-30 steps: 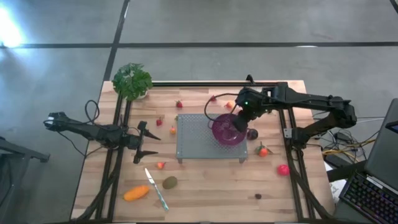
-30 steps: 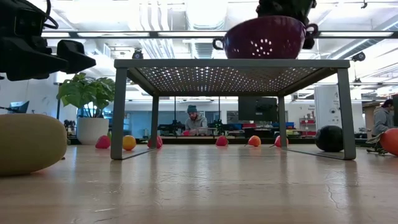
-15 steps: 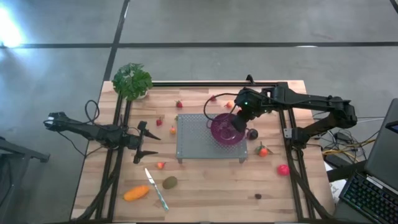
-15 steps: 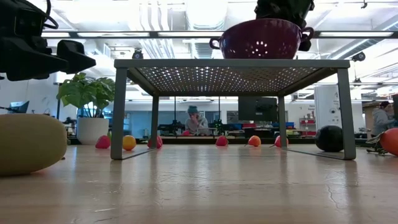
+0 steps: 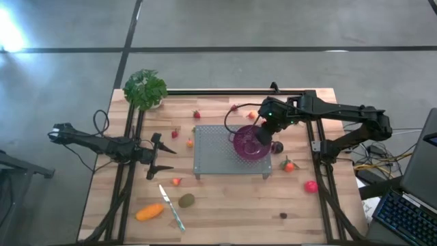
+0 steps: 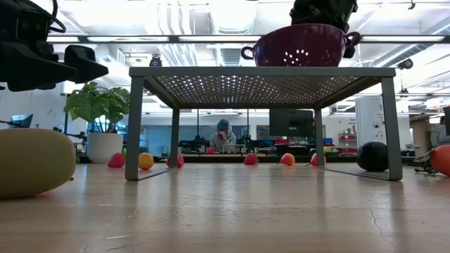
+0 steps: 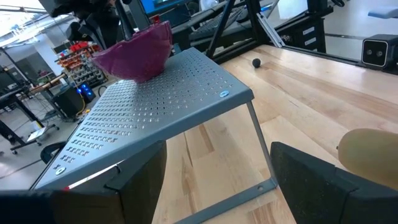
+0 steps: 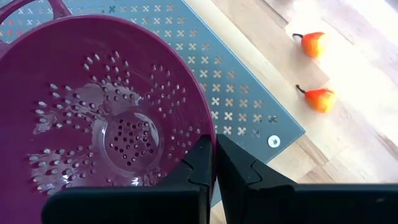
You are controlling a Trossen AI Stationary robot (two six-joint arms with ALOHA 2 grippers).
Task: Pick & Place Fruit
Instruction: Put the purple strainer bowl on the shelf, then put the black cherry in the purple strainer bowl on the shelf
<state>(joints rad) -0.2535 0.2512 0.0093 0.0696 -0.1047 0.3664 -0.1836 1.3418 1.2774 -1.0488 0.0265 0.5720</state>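
Colander (image 5: 247,142) nudged along perforated metal rack (image 5: 213,152), right gripper (image 8: 214,163) jaws pinching its rim, left gripper (image 5: 164,158) agape.

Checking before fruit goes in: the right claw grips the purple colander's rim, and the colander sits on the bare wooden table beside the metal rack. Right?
Not quite. The right claw does grip the purple colander by its rim, but the colander sits on top of the metal rack, not on the wood; the low view shows it.

One colander (image 5: 247,143), one knife (image 5: 171,207) (and plant (image 5: 145,89)).
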